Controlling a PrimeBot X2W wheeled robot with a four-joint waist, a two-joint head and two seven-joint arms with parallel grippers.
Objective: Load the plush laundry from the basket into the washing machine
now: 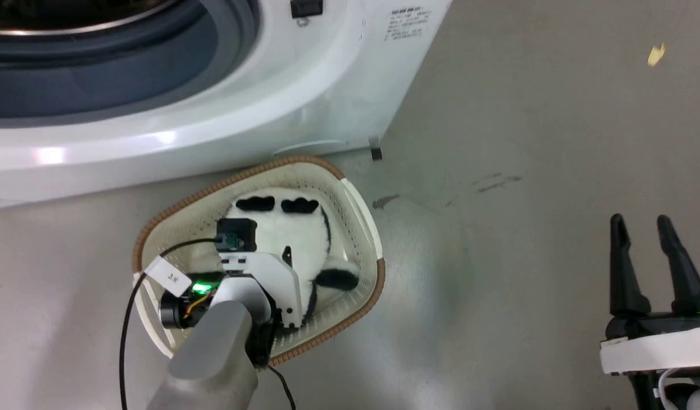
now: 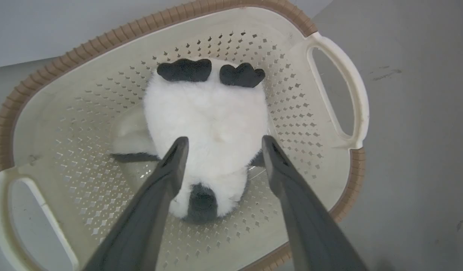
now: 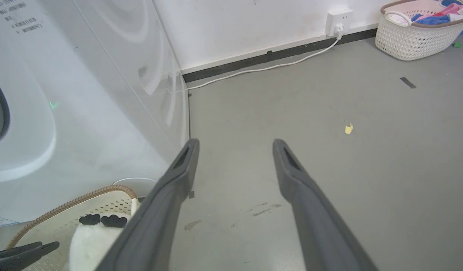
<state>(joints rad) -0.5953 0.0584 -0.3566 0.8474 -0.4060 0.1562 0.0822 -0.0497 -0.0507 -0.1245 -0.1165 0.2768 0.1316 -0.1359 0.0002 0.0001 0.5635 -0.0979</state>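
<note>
Left gripper (image 2: 224, 140) fingers were spread wide, straddling the plush laundry (image 2: 207, 109), nothing clamped; couldn't tell if they touched the fur. Plush lay inside the basket (image 2: 84, 49), white body between the fingers, two black patches toward the far wall. Basket sat on the floor (image 1: 526, 256) just in front of the washing machine (image 1: 213, 114). Right gripper (image 1: 639, 221) was well apart from the basket, fingers apart, empty
</note>
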